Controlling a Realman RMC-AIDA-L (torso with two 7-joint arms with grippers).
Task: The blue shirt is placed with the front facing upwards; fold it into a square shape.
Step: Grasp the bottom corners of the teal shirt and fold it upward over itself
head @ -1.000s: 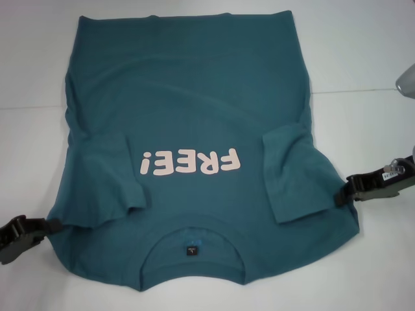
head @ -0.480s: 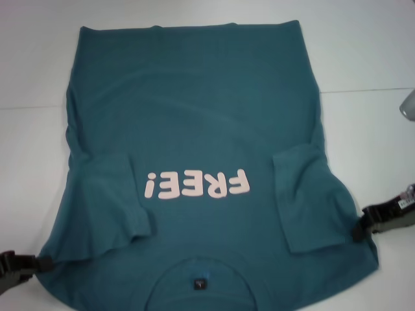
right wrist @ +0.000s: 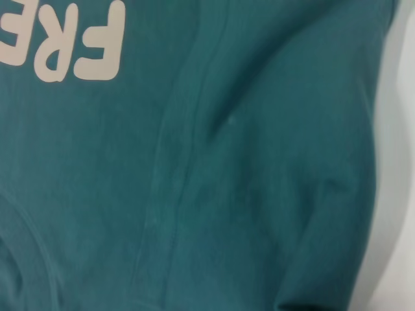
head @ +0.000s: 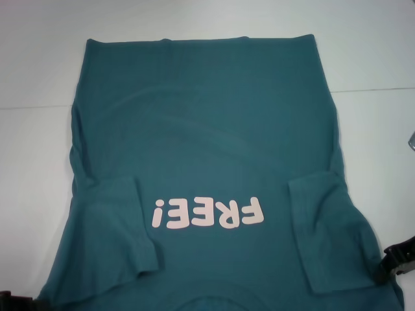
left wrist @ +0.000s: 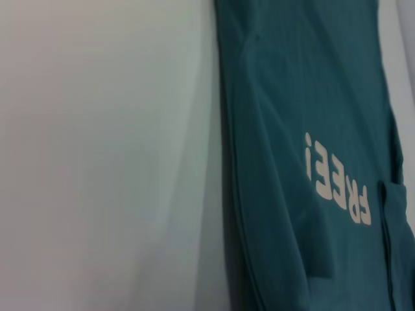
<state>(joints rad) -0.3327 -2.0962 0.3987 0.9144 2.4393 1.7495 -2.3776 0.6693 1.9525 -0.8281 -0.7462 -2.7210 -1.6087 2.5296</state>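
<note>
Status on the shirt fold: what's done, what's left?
Done: both sleeves of the blue shirt lie folded in over its front. In hand: the left gripper and right gripper sit at its near edges, beside the shoulders. Left: the lengthwise folds; the body lies full length on the table.

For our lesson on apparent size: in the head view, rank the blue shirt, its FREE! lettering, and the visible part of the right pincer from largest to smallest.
1. blue shirt
2. FREE! lettering
3. right pincer, mostly cut off at the picture's edge, so only its visible part is ranked.
</note>
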